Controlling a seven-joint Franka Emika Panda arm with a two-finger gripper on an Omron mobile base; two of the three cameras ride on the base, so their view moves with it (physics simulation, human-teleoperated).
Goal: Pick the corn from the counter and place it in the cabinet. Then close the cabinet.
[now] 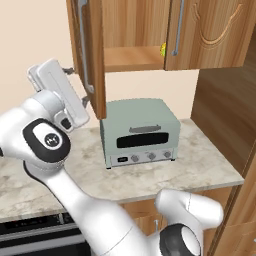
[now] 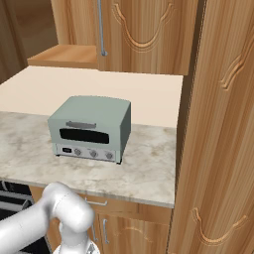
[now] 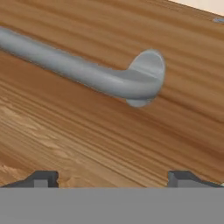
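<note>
So the pincer [image 3: 112, 177] is spread wide with nothing in it, right up at the open cabinet door [image 1: 94, 55], bar handle [image 3: 83, 72] just ahead at 12 o'clock. The corn [image 1: 163, 48] sits inside the cabinet [image 1: 135, 35] on the shelf [image 1: 132, 59], at its 3 o'clock end. Mint toaster oven [image 1: 140, 132] is down on the tabletop [image 1: 200, 160].

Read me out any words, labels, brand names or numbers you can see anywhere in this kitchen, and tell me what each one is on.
There is no text that can be read.
The toaster oven has a small dark panel beside its knobs in both base views, but anything on it is too small and blurred to read.
The cabinet doors, its silver handle and the counter bear no writing.
</note>
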